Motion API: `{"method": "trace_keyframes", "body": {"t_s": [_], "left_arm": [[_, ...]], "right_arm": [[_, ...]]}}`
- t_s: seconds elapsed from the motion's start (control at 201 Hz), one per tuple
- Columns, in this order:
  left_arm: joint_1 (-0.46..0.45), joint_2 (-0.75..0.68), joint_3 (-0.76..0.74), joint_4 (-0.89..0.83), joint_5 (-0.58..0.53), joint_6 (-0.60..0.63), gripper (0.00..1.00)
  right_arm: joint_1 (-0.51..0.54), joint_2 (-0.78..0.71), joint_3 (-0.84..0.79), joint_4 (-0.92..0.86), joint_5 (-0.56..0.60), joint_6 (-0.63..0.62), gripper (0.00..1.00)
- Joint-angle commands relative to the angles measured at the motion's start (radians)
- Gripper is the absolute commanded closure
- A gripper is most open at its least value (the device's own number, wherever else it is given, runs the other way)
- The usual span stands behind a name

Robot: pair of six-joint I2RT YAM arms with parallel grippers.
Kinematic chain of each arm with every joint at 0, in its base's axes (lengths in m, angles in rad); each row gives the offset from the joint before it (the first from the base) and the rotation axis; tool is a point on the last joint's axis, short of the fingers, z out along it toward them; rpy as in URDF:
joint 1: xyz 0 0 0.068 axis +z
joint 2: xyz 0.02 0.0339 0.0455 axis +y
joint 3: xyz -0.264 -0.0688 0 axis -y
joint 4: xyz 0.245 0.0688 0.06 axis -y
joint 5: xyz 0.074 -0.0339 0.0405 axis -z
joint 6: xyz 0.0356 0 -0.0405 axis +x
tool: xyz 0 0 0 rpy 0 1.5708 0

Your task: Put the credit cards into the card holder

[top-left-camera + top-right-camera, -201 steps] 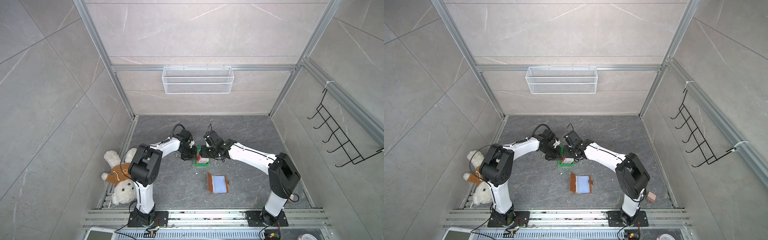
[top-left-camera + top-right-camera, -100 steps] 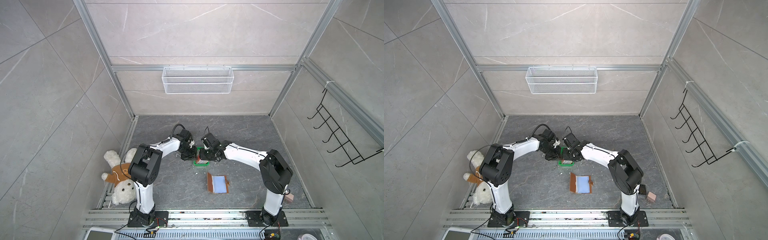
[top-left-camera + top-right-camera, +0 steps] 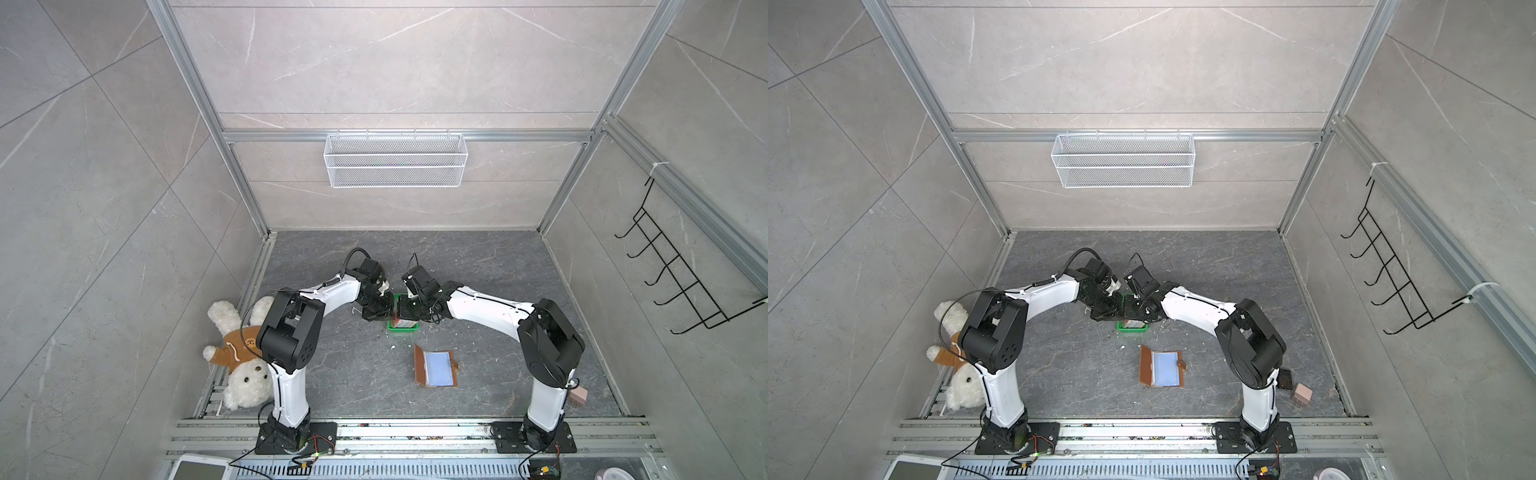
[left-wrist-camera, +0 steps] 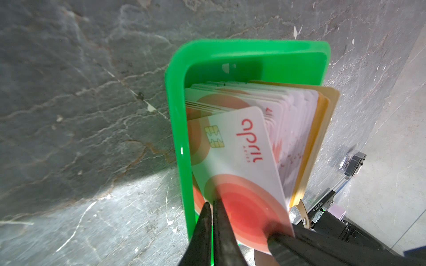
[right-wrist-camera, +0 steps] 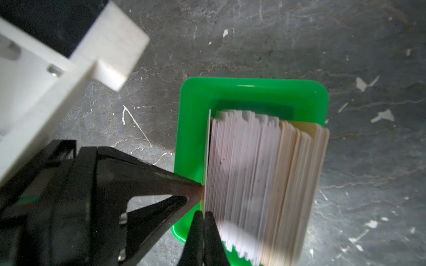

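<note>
The credit cards (image 5: 253,172) stand on edge as a stack in a small green tray (image 4: 177,138), which both top views show between the two arms (image 3: 402,328). My left gripper (image 4: 211,203) is shut with its tip against the front card. The front card (image 4: 239,147), white with a red round blot, leans away from the stack. My right gripper (image 5: 204,213) is shut on that card's edge. The card holder (image 3: 434,365) lies open and flat nearer the front, its bluish sleeves facing up, apart from both grippers.
A teddy bear (image 3: 241,357) lies by the left arm's base. A small pinkish block (image 3: 1302,392) sits by the right arm's base. A wire basket (image 3: 395,160) hangs on the back wall and a black hook rack (image 3: 673,282) on the right wall.
My right gripper has closed on the front card and its arm has shifted slightly left toward the tray. The left arm has held still.
</note>
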Motion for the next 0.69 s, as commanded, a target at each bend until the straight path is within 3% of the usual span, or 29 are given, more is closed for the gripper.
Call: {"method": "trace_keyframes", "body": {"t_s": [0.0, 0.687], "left_arm": [[-0.004, -0.032, 0.015, -0.008, -0.025, -0.007, 0.91], [-0.004, -0.122, -0.009, 0.015, -0.029, -0.008, 0.89]], "right_arm": [[0.0, -0.084, -0.021, -0.008, 0.046, 0.023, 1.0], [-0.009, -0.372, -0.174, -0.005, 0.077, 0.025, 1.0]]}}
